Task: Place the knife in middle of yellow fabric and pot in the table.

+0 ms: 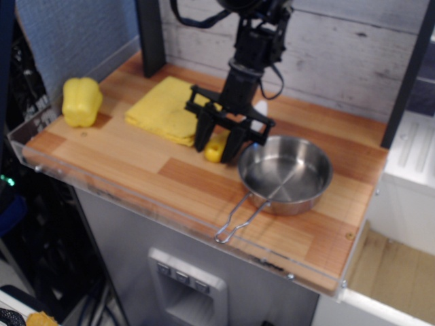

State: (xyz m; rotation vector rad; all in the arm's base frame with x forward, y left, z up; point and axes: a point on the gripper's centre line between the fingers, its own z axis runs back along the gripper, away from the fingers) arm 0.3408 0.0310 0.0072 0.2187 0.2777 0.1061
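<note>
My gripper [218, 144] is low over the table [129, 159], in the gap between the yellow fabric [160, 109] and the pot [285, 173]. Its black fingers [202, 136] stand on both sides of the knife's yellow handle [216, 150], which sits at or just above the wood. The white blade [260, 109] sticks out behind the gripper. The jaws look shut on the knife. The fabric lies flat at the back left. The steel pot is empty, and its wire handle [238, 219] points to the front edge.
A yellow toy bell pepper [81, 102] stands at the far left corner. A black post [151, 37] rises behind the fabric. A clear acrylic rim [136, 198] runs along the front and left edges. A wooden wall closes the back.
</note>
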